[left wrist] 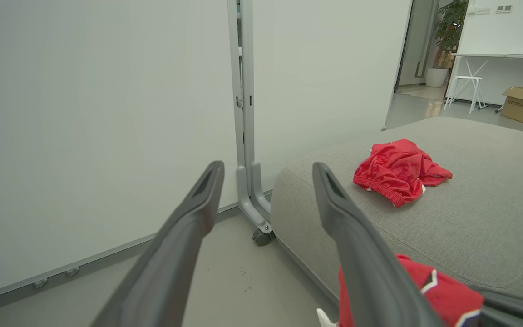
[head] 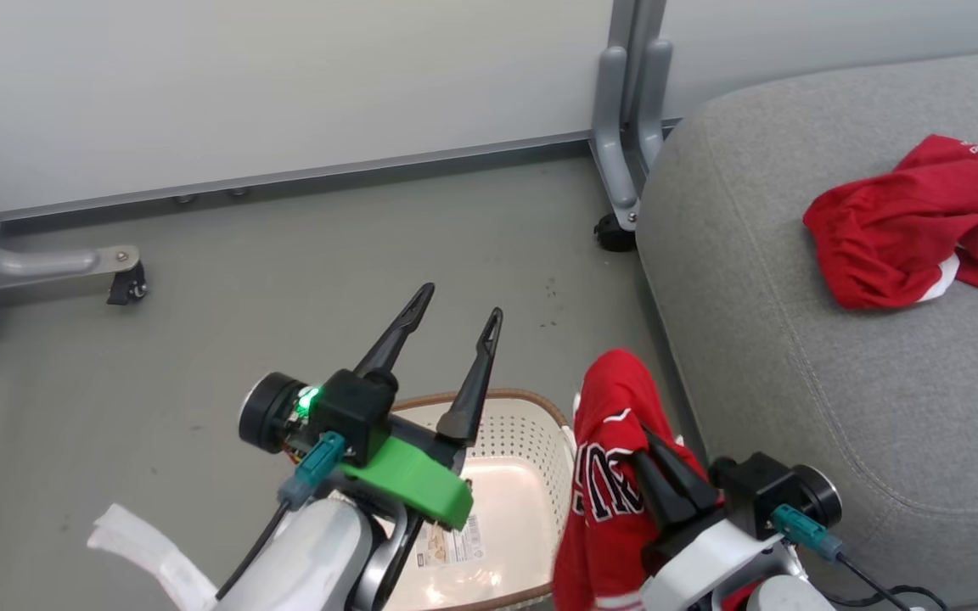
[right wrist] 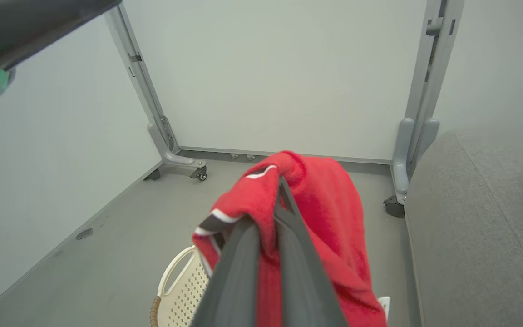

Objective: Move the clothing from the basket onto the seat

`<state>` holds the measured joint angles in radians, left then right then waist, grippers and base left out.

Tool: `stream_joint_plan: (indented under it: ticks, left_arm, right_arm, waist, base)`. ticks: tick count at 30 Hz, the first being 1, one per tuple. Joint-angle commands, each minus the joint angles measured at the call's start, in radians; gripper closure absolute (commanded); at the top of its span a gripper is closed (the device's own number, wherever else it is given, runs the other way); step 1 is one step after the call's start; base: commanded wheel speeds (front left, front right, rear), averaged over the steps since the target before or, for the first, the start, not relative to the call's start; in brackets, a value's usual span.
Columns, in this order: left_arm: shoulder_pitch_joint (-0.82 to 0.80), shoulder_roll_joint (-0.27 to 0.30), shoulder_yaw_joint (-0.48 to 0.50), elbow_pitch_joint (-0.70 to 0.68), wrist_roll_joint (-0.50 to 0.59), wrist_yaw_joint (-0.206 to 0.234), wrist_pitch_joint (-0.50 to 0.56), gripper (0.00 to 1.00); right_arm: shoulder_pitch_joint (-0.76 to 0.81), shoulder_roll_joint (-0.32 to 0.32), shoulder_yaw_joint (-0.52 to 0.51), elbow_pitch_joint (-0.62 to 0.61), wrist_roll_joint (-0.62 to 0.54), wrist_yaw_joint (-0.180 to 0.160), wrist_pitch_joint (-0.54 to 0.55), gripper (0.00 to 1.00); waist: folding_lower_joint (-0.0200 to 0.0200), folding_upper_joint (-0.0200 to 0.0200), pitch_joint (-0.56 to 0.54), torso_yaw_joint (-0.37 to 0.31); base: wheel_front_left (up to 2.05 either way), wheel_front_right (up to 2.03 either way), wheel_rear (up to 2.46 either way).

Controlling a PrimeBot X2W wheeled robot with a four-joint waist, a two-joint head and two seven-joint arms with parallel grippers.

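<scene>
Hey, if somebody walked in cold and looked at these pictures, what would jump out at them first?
First, the bright red jersey pinched in the shut right hand, hanging at the edge of the white basket next to the grey seat. Next, a second red garment lying crumpled on top of the seat. The left hand stands open and empty near the basket.
</scene>
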<state>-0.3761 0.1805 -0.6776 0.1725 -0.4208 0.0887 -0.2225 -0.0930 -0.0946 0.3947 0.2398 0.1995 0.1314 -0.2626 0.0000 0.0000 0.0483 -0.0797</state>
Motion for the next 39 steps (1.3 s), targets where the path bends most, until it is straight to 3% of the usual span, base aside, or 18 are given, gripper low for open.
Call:
stream_joint_plan:
  ticks: [1,9,22,30,39]
  left_arm:
    - [0.026,0.014,0.011,0.004,0.010,0.006,-0.014,0.00]
    - [0.103,0.054,0.079,-0.021,0.030,0.015,-0.043,0.00]
    - [0.278,0.069,0.272,-0.145,0.140,0.000,-0.043,0.00]
    - [0.352,0.085,0.328,-0.163,0.208,-0.049,-0.042,0.00]
    - [0.290,0.072,0.305,-0.132,0.257,-0.146,-0.042,0.00]
  right_arm:
    - [-0.005,0.003,-0.012,-0.013,-0.004,-0.001,-0.003,1.00]
    - [0.006,0.010,-0.052,-0.085,-0.019,-0.001,-0.003,1.00]
    - [0.042,0.019,-0.099,-0.248,-0.007,-0.001,-0.003,1.00]
    - [0.106,0.031,-0.145,-0.326,-0.003,-0.001,-0.003,1.00]
    - [0.181,0.043,-0.256,-0.386,-0.009,-0.001,-0.003,1.00]
  waist:
    - [0.0000,0.0000,0.015,-0.024]
    - [0.0000,0.0000,0.051,-0.119]
    - [0.0000,0.0000,0.107,-0.340]
    - [0.0000,0.0000,0.138,-0.473]
    - [0.0000,0.0000,0.190,-0.492]
  base:
    - [0.00,0.00,0.00]
    - [0.00,0.00,0.00]
    - [0.00,0.00,0.00]
    - [0.00,0.00,0.00]
    - [0.00,0.00,0.00]
